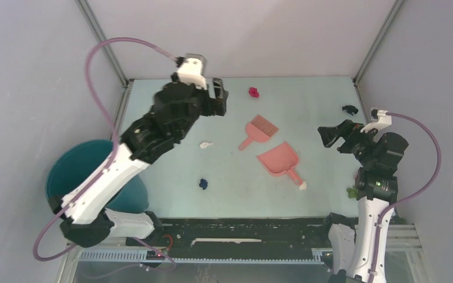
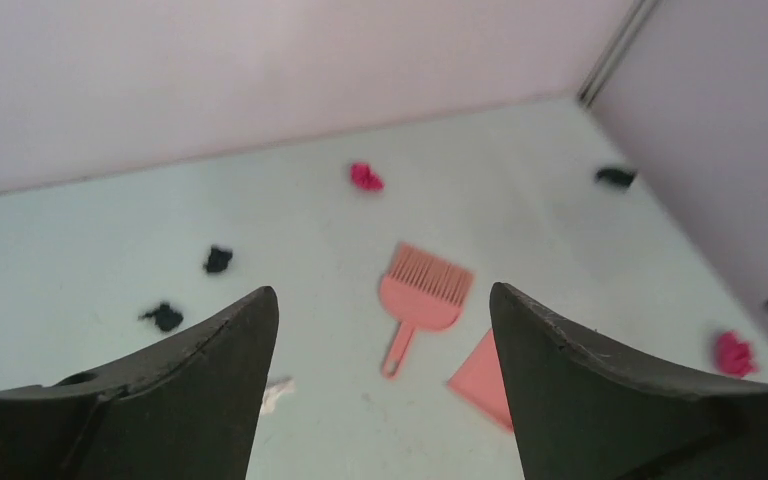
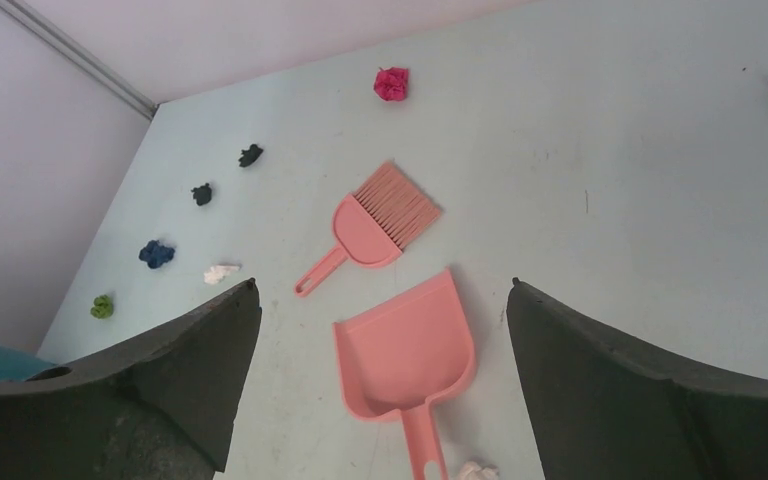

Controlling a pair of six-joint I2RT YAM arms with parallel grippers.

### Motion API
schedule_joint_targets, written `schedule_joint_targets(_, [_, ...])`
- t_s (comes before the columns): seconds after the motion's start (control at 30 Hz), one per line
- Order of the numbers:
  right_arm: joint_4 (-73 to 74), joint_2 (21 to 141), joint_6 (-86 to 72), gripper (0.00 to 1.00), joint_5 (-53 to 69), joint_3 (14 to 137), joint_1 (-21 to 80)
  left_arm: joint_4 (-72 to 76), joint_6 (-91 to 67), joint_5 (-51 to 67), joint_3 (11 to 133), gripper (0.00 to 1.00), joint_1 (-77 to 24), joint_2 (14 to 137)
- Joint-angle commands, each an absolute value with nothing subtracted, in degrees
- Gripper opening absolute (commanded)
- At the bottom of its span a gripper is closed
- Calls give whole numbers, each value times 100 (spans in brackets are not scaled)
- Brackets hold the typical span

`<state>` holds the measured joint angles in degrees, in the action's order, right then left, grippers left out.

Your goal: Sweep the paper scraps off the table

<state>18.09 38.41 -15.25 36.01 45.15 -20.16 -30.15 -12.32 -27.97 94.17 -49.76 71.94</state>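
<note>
- Scattering is the main risk — the paper scraps (image 3: 392, 83) lie well apart across the table (image 1: 236, 183), several near the far wall and side rails, so a hard stroke could flick them off.
- One white wad (image 1: 302, 186) sits right at the end of the dustpan (image 3: 405, 345) handle; a grab there may pinch it.
- The brush (image 3: 380, 225) lies flat just beside the dustpan — a shallow grasp could skid it.
- Left gripper (image 2: 384, 292) and right gripper (image 3: 380, 285) hover above the table, jaws wide and empty. The left arm is stretched far forward and the right is raised at its side.

Pink brush (image 1: 259, 130), pink dustpan (image 1: 278, 158), teal bucket (image 1: 71, 171)
</note>
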Motion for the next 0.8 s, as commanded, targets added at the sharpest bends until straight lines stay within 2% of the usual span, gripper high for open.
schedule_joint_targets(0.0, [1536,3795,-1608,100,3643,4439,-1959,-3364,-952,-2833,8873,84,-4992,8079])
schedule_joint_targets(0.43, [1552,4191,-943,100,3900,4344,-1961,-3303,-1330,-1850,8840,79,-4708,9829])
schedule_joint_targets(0.77, [1618,4266,-753,100,4118,4342,-2008,-2982,-1553,-990,9344,56,-4400,11129])
